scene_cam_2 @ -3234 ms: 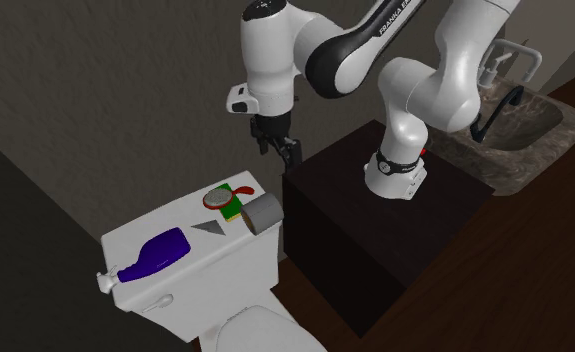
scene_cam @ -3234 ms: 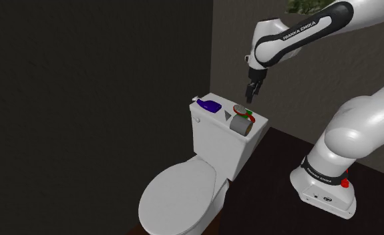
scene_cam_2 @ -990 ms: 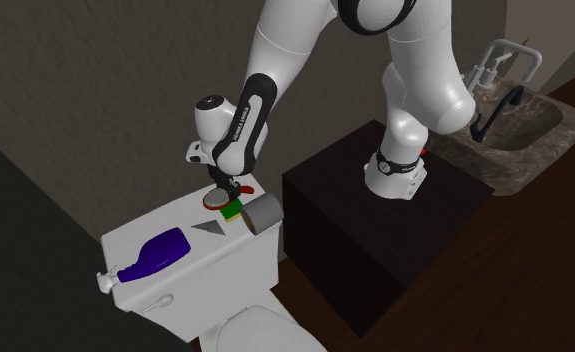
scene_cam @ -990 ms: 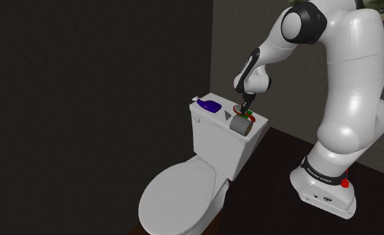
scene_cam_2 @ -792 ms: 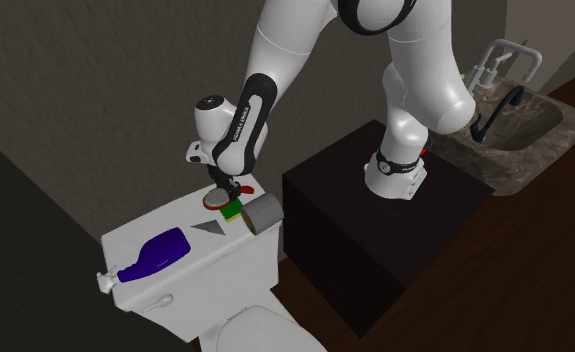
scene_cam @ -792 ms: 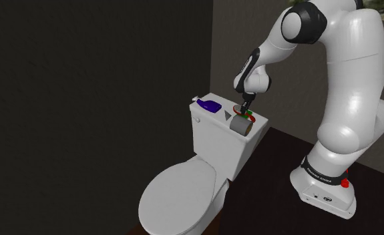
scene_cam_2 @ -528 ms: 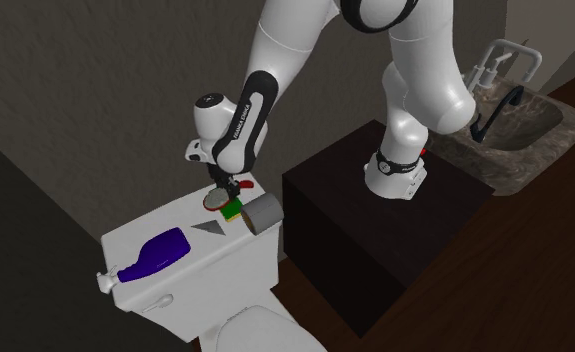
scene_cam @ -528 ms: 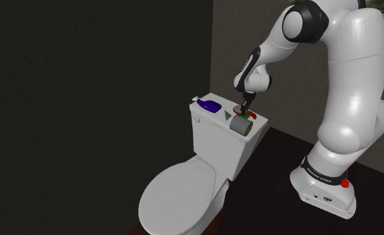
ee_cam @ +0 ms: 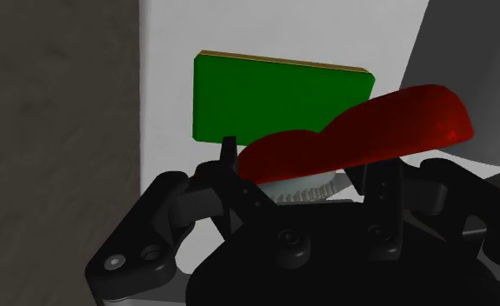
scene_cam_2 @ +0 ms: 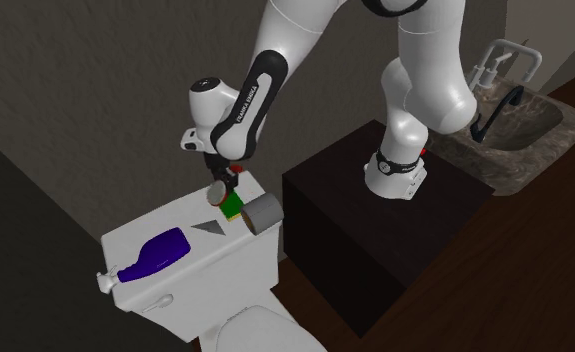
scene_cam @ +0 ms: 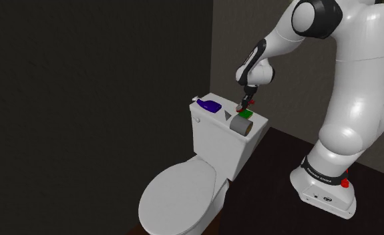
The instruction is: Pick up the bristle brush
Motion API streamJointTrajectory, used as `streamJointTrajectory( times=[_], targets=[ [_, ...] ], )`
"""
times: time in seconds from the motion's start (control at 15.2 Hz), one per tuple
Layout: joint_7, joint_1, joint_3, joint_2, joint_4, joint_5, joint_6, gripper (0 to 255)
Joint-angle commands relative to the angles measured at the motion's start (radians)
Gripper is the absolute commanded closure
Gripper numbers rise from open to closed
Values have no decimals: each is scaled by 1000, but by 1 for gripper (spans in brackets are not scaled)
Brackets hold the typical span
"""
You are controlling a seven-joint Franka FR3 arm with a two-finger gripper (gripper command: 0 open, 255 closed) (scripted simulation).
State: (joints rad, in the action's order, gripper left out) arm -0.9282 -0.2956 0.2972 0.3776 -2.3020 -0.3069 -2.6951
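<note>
Clamping two black fingers [ee_cam: 229, 155] against the sides of the brush [ee_cam: 370, 130], the gripper [ee_cam: 304, 169] holds it low over the back corner of the white toilet tank lid [scene_cam_2: 165, 228], above a flat green block [ee_cam: 274, 100] lying there. The brush has a glossy dark-red back, broad and rounded, with a narrower lobe running off to one side and a strip of pale, ribbed bristles beneath. Most of those bristles are hidden behind the gripper's black body in the wrist view. In the second exterior view the brush [scene_cam_2: 218, 191] shows as a dull tan disc; in the shoulder view it is a red fleck [scene_cam: 241, 109] whose shape cannot be made out. Whether it clears the block cannot be told. Just beside the block lies a grey roll [scene_cam_2: 260, 212], with a small grey triangle [scene_cam_2: 209, 228] and a blue bottle [scene_cam_2: 158, 254] farther along the lid.
</note>
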Motion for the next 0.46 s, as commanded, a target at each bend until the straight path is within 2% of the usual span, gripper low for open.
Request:
streamJointTrajectory(
  times=[0.0, 0.4],
  targets=[
    [15, 11, 15, -28, -6, 20, 21, 255],
    [45, 30, 40, -81, -11, 60, 66, 255]
  ],
)
